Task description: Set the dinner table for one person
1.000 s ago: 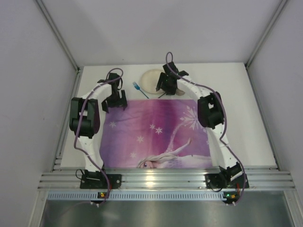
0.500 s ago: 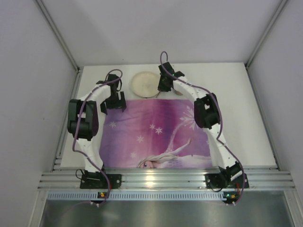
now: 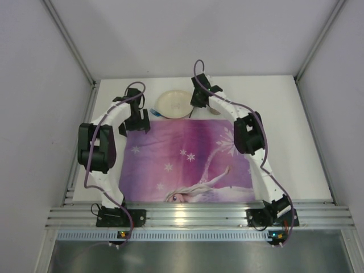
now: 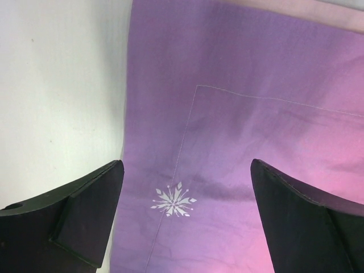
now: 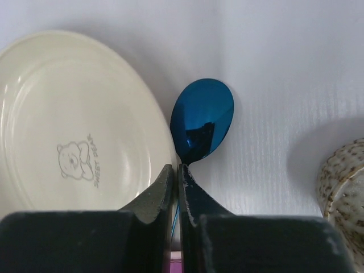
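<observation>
The right tool (image 5: 177, 168) was clamped on the right rim of the cream plate, just beside a blue spoon (image 5: 202, 118), whose long axis ran straight ahead, bowl outward, on the white bench (image 5: 284, 45). A speckled cup (image 5: 344, 182) stood to the right. The purple mat (image 4: 256, 131) lay behind, toward the arm bases, where the left tool (image 4: 186, 165) hung spread and empty.

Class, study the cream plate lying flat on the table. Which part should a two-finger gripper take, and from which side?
Probably the rim, from the far side. The plate is shallow and lies face up, so only its thin raised edge fits between two fingers. The spoon, lying beside the rim held in the right gripper, crowds its right edge; the far rim looks bare.
</observation>
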`<action>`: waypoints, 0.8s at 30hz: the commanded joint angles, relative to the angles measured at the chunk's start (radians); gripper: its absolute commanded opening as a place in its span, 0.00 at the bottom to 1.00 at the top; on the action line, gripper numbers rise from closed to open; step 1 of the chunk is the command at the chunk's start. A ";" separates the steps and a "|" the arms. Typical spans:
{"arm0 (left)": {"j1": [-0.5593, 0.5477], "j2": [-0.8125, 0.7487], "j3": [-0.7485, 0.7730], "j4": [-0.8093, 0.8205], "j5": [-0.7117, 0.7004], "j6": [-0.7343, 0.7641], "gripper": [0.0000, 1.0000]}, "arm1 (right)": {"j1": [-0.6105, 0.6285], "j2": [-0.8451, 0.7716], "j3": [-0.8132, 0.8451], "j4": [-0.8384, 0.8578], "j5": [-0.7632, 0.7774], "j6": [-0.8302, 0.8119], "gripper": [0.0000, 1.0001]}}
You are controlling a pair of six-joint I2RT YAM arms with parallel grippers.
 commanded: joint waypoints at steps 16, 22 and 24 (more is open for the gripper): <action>-0.002 -0.144 -0.020 -0.029 -0.050 0.009 0.99 | -0.047 -0.296 -0.079 0.161 0.010 0.016 0.00; -0.002 -0.169 0.008 -0.043 -0.058 0.001 0.99 | -0.036 -0.461 -0.248 0.139 -0.093 0.038 0.00; -0.002 -0.181 0.022 -0.045 -0.050 -0.002 0.99 | -0.024 -0.567 -0.418 0.118 -0.121 0.030 0.00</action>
